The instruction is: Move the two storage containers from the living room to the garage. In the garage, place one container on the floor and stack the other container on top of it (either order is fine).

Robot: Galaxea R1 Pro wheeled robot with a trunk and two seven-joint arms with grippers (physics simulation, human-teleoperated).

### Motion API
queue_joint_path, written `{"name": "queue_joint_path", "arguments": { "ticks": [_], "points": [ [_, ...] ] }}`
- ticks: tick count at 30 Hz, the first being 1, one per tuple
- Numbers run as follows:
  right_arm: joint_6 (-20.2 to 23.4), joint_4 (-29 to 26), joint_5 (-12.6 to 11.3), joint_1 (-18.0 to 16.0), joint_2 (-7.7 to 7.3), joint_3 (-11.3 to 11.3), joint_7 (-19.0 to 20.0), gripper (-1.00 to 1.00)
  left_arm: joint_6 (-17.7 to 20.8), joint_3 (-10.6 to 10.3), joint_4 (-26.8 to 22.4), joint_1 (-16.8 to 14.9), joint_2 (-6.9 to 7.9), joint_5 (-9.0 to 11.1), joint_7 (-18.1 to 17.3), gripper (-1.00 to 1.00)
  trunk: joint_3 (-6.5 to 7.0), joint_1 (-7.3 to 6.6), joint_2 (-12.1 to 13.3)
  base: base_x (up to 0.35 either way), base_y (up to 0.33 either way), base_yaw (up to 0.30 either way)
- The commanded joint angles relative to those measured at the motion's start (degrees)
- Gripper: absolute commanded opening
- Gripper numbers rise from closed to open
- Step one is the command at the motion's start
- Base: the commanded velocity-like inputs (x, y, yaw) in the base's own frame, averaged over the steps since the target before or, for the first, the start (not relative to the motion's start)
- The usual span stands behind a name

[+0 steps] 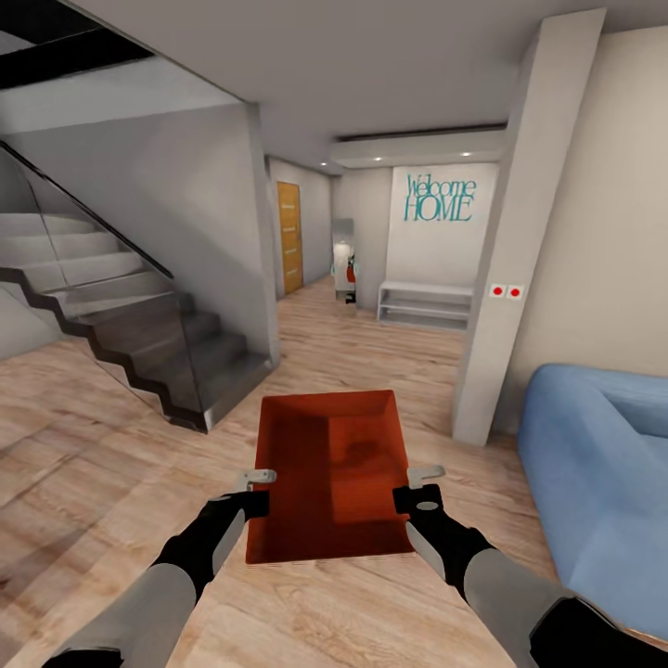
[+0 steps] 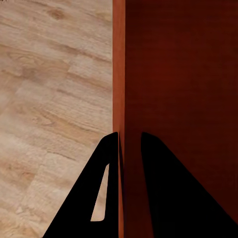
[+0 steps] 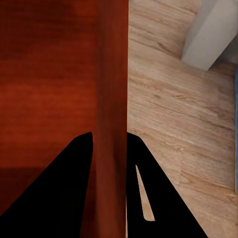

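- Both arms are reaching forward at the bottom of the head view, and between them they are carrying one orange-red bin (image 1: pixel 329 473) above the wood floor (image 1: pixel 111 436).
- Left gripper (image 1: pixel 256 490) is pinching the bin's left wall: in the left wrist view one dark finger (image 2: pixel 101 193) is sitting outside the wall and the other inside, clenched on it.
- Right gripper (image 1: pixel 419 487) is doing the same on the right wall, its fingers (image 3: pixel 64 188) straddling the rim, grasping the bin.
- Bin's long axis is running straight away from the robot, open side up, so each wall is lying directly between its own jaws and neither arm is nearer.
- Ahead, a hallway is opening between the stairs (image 1: pixel 121 315) and a white pillar (image 1: pixel 520 232); the sofa (image 1: pixel 594 473) is sitting to the right.
- Teal lettering (image 1: pixel 440 199) on the far wall is reading "Welcome HOME".
- Judging by the room, the bin is yet to reach the garage, and the carry is calling for both grips holding level.
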Motion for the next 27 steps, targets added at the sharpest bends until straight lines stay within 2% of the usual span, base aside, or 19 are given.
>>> {"name": "queue_joint_path", "arguments": {
  "ticks": [1,17,27],
  "points": [
    [0.4,-0.6,0.4,-0.1,-0.03,-0.3,-0.4,-1.0,0.3,-0.8,0.2,0.0,0.03,0.8,0.7,-1.0,-0.04,0.06,-0.1,0.323,0.0,0.0],
    [0.4,-0.3,0.4,-0.1,-0.42,-0.3,-0.5,-1.0,0.3,-0.8,0.2,0.0,0.02,0.7,0.7,-1.0,-0.04,0.06,-0.1,0.323,0.0,0.0],
    [0.5,-0.4,0.4,-0.1,-0.15,-0.3,-0.5,-1.0,0.3,-0.8,0.2,0.0,0.03,0.9,0.7,-1.0,-0.04,0.06,-0.1,0.323,0.0,0.0]
  ]
}}
